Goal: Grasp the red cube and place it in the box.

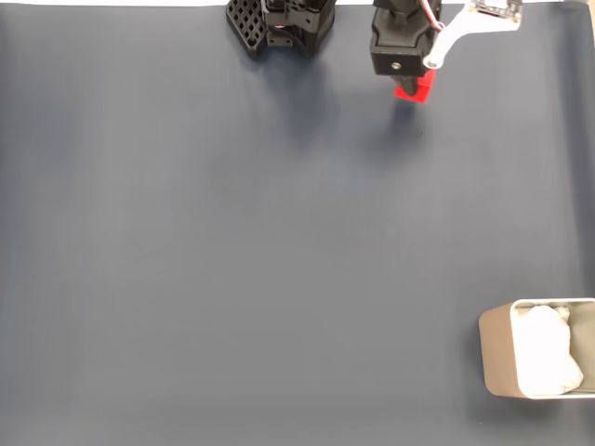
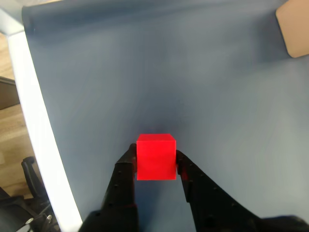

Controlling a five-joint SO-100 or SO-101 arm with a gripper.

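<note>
In the wrist view the red cube (image 2: 155, 157) sits squeezed between my two black fingers (image 2: 126, 166), held above the dark grey mat. My gripper (image 2: 155, 164) is shut on it. In the fixed view the gripper (image 1: 412, 90) hangs at the top right of centre, with the red cube (image 1: 416, 89) peeking out under the black arm body. The box (image 1: 500, 358), beige-grey with white paper inside, stands at the bottom right corner of the fixed view, far from the gripper. A corner of the box (image 2: 293, 29) shows at the top right of the wrist view.
The arm's black base (image 1: 279, 26) stands at the top centre of the mat (image 1: 232, 242). A white bracket (image 1: 465, 32) sticks out beside the gripper. The mat's edge (image 2: 41, 125) and a wooden floor lie to the left in the wrist view.
</note>
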